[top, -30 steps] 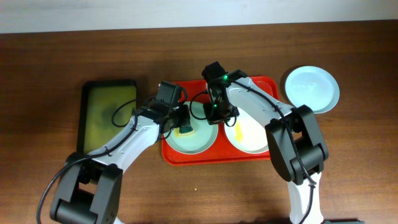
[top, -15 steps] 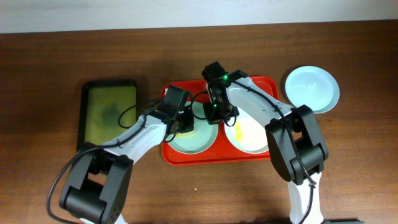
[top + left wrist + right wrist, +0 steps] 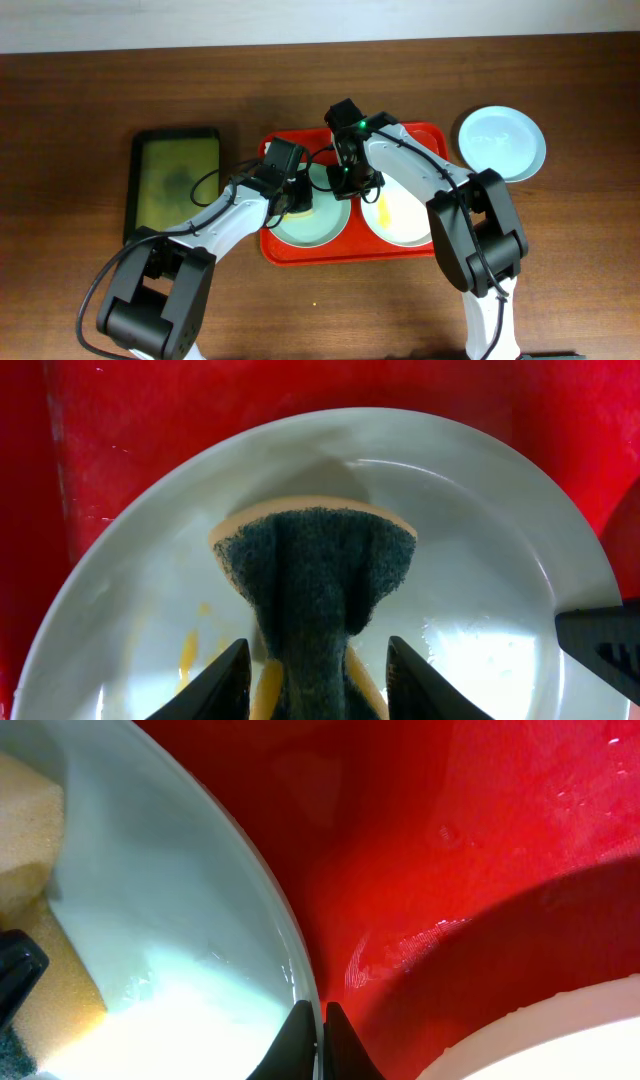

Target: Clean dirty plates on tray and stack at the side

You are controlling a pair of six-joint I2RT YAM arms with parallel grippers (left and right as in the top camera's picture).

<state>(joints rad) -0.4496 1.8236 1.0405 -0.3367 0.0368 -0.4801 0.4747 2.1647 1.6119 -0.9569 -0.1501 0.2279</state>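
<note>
Glossy red on the tray point(image 3: 345, 257). Pale green-blue on the mint plate point(image 3: 480, 590), with yellow-orange streaks. Orange-tan under dark grey-green fibre on the sponge point(image 3: 315, 575). Yellow smear on the white plate point(image 3: 408, 228). Light blue on the outer plate point(image 3: 502, 143). Olive green, rimmed black, on the smaller tray point(image 3: 175, 180). Dark brown wood grain on the worktop point(image 3: 80, 100).

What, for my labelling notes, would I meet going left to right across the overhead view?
Olive-green tray → smeared mint plate, on the red tray → white plate, on the same tray → lone light blue plate off to the side.
</note>
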